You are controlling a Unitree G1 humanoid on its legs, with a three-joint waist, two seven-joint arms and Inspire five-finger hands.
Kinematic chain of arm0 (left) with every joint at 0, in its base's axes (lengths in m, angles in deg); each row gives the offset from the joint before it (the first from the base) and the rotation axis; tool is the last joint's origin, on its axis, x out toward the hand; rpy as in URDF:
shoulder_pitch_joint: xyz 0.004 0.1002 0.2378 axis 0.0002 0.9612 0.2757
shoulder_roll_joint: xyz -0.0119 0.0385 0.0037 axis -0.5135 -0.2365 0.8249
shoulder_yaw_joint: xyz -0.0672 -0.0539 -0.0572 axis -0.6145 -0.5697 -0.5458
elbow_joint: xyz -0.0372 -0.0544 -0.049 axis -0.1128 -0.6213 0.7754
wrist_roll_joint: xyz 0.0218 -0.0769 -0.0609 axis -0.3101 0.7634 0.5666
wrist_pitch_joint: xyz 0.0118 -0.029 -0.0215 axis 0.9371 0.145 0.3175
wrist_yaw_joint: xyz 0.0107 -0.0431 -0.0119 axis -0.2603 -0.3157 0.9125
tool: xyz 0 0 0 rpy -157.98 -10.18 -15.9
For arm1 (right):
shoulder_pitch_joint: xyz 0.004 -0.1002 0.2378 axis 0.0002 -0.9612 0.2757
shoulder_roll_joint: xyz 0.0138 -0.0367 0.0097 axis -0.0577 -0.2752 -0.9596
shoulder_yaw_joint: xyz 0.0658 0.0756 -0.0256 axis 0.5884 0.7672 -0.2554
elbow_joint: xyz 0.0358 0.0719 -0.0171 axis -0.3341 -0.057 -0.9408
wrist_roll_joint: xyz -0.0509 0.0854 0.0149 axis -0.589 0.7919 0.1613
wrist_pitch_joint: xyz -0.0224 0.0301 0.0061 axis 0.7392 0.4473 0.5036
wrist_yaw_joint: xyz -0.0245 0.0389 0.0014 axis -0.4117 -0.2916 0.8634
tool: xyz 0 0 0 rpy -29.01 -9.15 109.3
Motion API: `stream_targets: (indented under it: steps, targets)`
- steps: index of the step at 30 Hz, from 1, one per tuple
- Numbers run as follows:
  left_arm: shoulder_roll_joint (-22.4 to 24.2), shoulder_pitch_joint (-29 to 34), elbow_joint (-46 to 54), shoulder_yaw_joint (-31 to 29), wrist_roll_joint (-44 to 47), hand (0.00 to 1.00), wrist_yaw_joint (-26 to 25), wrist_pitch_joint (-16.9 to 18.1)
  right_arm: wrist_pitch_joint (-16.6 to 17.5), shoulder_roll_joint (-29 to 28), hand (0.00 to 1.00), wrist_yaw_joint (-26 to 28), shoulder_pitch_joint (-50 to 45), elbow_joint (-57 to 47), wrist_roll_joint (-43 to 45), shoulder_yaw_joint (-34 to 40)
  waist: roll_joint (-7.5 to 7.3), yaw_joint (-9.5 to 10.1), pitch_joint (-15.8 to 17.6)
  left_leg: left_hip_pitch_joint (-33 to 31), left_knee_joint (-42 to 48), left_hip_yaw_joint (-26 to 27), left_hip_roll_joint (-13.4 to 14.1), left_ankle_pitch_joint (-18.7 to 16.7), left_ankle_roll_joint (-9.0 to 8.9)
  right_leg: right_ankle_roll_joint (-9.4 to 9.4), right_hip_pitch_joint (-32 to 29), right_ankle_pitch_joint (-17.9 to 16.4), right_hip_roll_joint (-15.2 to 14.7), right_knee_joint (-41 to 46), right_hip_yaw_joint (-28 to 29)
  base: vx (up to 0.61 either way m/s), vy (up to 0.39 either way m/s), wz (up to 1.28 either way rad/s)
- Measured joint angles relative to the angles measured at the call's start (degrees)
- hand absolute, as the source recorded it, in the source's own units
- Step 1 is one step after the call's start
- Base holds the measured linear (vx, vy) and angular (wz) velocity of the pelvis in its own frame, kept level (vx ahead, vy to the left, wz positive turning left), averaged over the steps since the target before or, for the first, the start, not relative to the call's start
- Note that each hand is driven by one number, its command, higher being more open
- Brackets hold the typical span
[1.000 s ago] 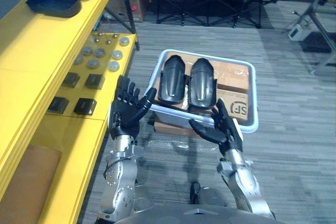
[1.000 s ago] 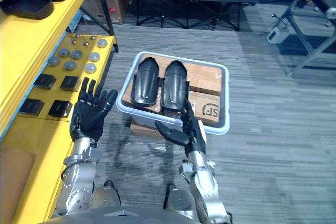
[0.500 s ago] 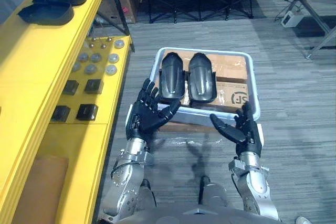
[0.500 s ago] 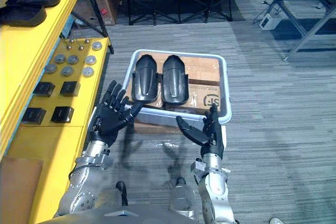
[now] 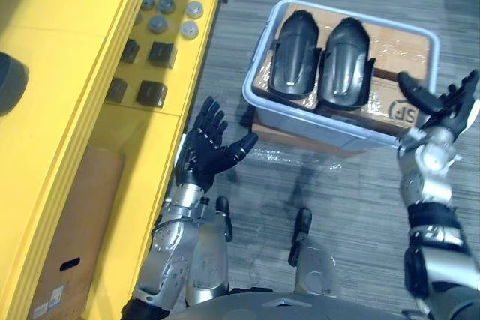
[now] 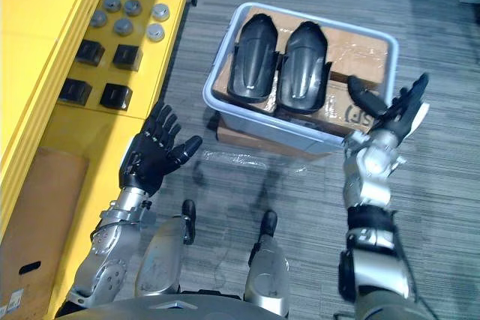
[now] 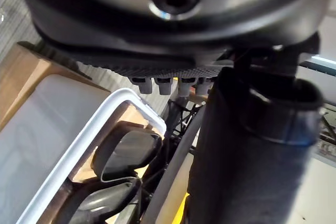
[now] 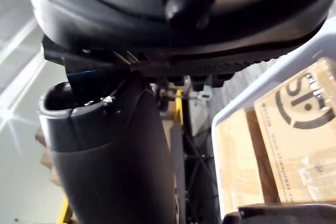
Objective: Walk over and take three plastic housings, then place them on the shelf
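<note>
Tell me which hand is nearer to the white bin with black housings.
Right. The right hand is open at the near right corner of the bin; the left hand is open over the floor, apart from its left side.

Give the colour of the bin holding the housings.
The bin is pale blue-grey, clearest in the right eye view.

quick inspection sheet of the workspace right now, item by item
surface: grey carpet floor
job's things: two black housings side by side in a grey bin, on cardboard boxes
clutter: silver discs and black blocks on the yellow shelf, lower level; cardboard box nearer the robot
hands: left hand open, empty, between shelf and bin; right hand open, empty, by the bin's right end
cables: a dark one along the right forearm
surroundings: yellow shelf on the robot's left
</note>
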Motion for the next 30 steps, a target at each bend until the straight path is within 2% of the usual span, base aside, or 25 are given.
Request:
stream_targets:
  steps: [1, 5, 7, 8, 11, 14, 19, 20, 22, 25, 30]
  targets:
    - [0.0, -1.5, -2.1, 0.3, 0.0, 1.00, 0.0, 0.0, -1.4, 2.3, 1.00, 0.5, 3.5, 3.4, 0.0, -1.6, 0.30, 0.63, 0.8, -0.5, 0.1, -0.3, 0.0, 0.1, 0.07, 0.03, -0.3, 0.2, 0.1, -0.1, -0.1, -0.01, 0.030, 0.13]
    - [0.1, -2.8, -5.6, 1.1, 0.5, 1.00, -0.2, 0.3, -4.5, 5.2, 1.00, 1.5, 10.0, 10.4, 0.0, -5.6, 0.85, 1.45, 1.4, -2.7, 0.1, -1.2, -0.3, 0.7, 0.14, -0.09, -1.9, 0.4, 0.0, 0.0, -1.2, 0.00, 0.007, 0.12]
    - [0.9, -4.4, -8.3, 2.8, 0.9, 1.00, -0.6, 0.3, -7.0, 8.6, 1.00, 0.9, 15.1, 16.7, 0.0, -7.6, 2.82, 2.60, 2.7, -3.9, 0.0, -2.2, -1.0, 1.2, 0.40, -0.03, -2.4, 0.4, -0.4, 0.2, -2.4, 0.01, 0.010, 0.25]
    - [1.1, -4.6, -8.3, 2.9, 1.0, 1.00, -0.8, 0.3, -7.3, 8.7, 1.00, 0.7, 15.7, 17.1, 0.0, -7.6, 2.96, 2.66, 2.7, -4.1, 0.0, -2.2, -1.0, 1.2, 0.43, 0.00, -2.6, 0.4, -0.4, 0.2, -2.5, 0.00, 0.018, 0.14]
    - [1.7, -5.8, -10.8, 3.8, 2.1, 1.00, -1.5, 1.1, -9.5, 11.6, 1.00, -0.6, 20.6, 21.4, -0.1, -10.0, 4.93, 4.14, 3.8, -5.0, 0.0, -2.4, -1.3, 1.5, 0.61, 0.08, -3.5, 0.5, -0.7, 0.7, -2.7, 0.00, 0.011, 0.03]
    - [2.7, -7.8, -12.7, 4.0, 2.5, 1.00, -3.0, 2.1, -13.3, 15.2, 1.00, -0.7, 24.8, 25.0, -1.0, -12.0, 5.97, 5.35, 4.3, -6.9, 0.0, -2.8, -1.4, 2.0, 0.62, 0.08, -5.5, 0.5, -0.8, 1.5, -3.0, -0.02, 0.007, 0.07]
    - [3.3, -8.3, -15.0, 4.8, 3.8, 1.00, -4.5, 2.6, -19.1, 18.3, 1.00, -0.1, 28.0, 30.3, -6.1, -13.5, 7.22, 5.69, 5.0, -8.0, 0.1, -3.5, -2.1, 2.3, 0.95, -0.03, -6.6, 0.4, -1.6, 2.8, -4.0, -0.02, 0.009, 0.07]
    - [3.3, -8.3, -15.1, 4.8, 4.1, 1.00, -4.9, 2.6, -20.7, 19.5, 0.00, 1.0, 29.1, 30.4, -7.5, -14.3, 7.38, 5.99, 5.0, -8.6, 0.2, -3.4, -2.1, 2.5, 1.09, -0.17, -7.3, 0.3, -1.7, 3.2, -4.1, -0.05, 0.012, -0.01]
    - [3.3, -8.7, -15.9, 4.8, 4.2, 1.00, -5.3, 2.8, -23.4, 20.8, 0.00, 3.0, 30.0, 31.6, -9.9, -15.2, 7.38, 6.84, 5.0, -9.0, 0.1, -3.4, -2.2, 2.7, 0.99, -0.27, -7.8, 0.3, -1.7, 3.3, -4.5, -0.05, -0.001, 0.05]
    - [3.1, -8.4, -16.4, 4.7, 4.2, 1.00, -5.4, 2.8, -27.6, 22.2, 0.00, 5.5, 30.1, 32.8, -16.2, -15.4, 7.39, 7.16, 5.0, -9.6, 0.0, -4.6, -2.2, 3.0, 0.88, -1.28, -7.8, -0.5, -1.7, 4.4, -6.3, -0.04, -0.020, 0.19]
    - [1.8, -7.8, -16.3, 4.1, 4.2, 1.00, -5.5, 2.8, -33.4, 25.9, 0.00, 10.8, 30.7, 34.3, -24.7, -15.3, 7.38, 7.55, 5.0, -9.5, 0.0, -5.2, -2.1, 3.4, 0.68, -1.50, -7.8, -1.2, -1.8, 5.6, -7.0, -0.02, -0.013, 0.06]
